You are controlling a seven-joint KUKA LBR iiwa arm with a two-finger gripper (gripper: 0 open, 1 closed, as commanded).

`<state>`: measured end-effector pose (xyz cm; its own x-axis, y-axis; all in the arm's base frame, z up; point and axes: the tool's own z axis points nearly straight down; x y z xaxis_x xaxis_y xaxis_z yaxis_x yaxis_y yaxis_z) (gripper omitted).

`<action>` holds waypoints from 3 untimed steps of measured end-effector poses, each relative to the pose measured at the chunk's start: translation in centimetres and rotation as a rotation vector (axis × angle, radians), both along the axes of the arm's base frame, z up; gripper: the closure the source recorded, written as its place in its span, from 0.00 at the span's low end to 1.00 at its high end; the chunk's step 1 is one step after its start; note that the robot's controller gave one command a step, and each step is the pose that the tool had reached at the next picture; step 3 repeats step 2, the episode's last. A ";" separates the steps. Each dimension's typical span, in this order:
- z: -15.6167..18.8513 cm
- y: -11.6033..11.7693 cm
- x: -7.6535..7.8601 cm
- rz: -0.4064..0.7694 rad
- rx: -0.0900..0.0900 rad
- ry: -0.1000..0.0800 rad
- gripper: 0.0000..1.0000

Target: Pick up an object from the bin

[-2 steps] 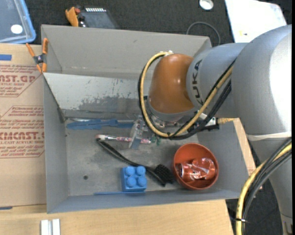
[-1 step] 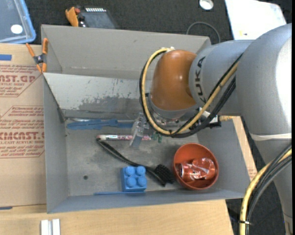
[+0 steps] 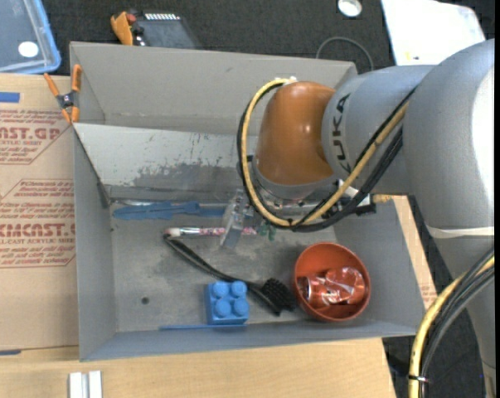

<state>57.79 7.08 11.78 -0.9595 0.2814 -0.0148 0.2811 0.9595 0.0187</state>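
Gripper (image 3: 235,226) hangs low near the back wall of the bin (image 3: 92,247), right at one end of a thin pink-and-white stick (image 3: 201,233) that runs off toward the view's left; whether it is open or closed I cannot tell. Just below it in the view lies a black brush (image 3: 270,295), past that a blue block (image 3: 227,301), and to its lower right an orange bowl (image 3: 300,293) holding something red and crumpled (image 3: 334,284).

A blue toy block (image 3: 227,302) sits at the lower middle of the frame, just left of a black brush (image 3: 276,297) whose long handle runs up-left, with an orange bowl (image 3: 324,255) holding a crumpled red can (image 3: 332,287) at lower right.
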 end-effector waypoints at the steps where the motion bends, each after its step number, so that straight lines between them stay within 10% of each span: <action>1: 1.0 0.1 0.0 0.001 0.001 0.001 1.00; 3: 3.5 0.1 -0.1 0.002 0.001 0.003 1.00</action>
